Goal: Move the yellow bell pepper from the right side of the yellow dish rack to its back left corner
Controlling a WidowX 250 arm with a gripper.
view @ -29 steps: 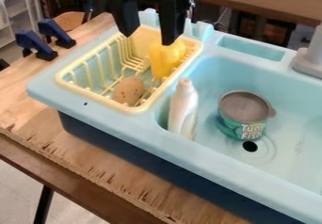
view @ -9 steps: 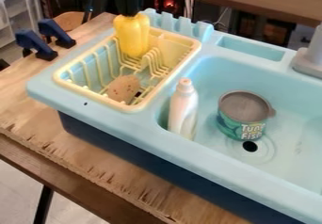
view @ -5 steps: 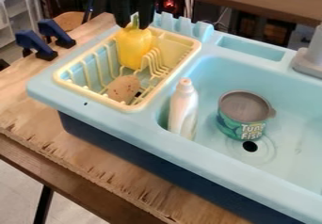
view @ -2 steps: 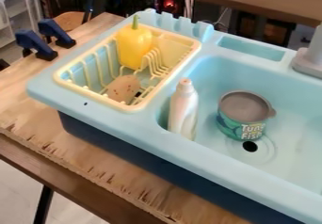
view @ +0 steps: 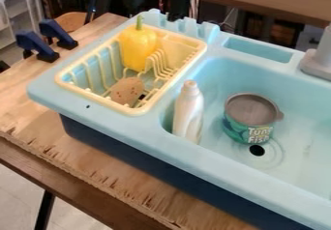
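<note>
In my camera view, I have the gripper (view: 153, 14) at the top edge, above the far side of the cream dish rack (view: 97, 102). Its fingers (view: 179, 3) are spread apart with nothing between them. The yellow toy bell pepper (view: 137, 49) is nearest, just below the gripper and not touching it. I see it upright in the rack's far part, green stem up. A speckled brown toy potato (view: 127, 90) lies toward the rack's near end.

The rack is set into the light blue toy sink (view: 129, 123), on a wooden tabletop (view: 29, 106). In the basin, a white bottle (view: 188, 113) stands against the near left corner, with a green can (view: 244, 128) to its right, just behind the drain hole (view: 257, 150). Two dark blue clamps (view: 36, 45) (view: 58, 33) sit on the tabletop beyond the sink's left end.
</note>
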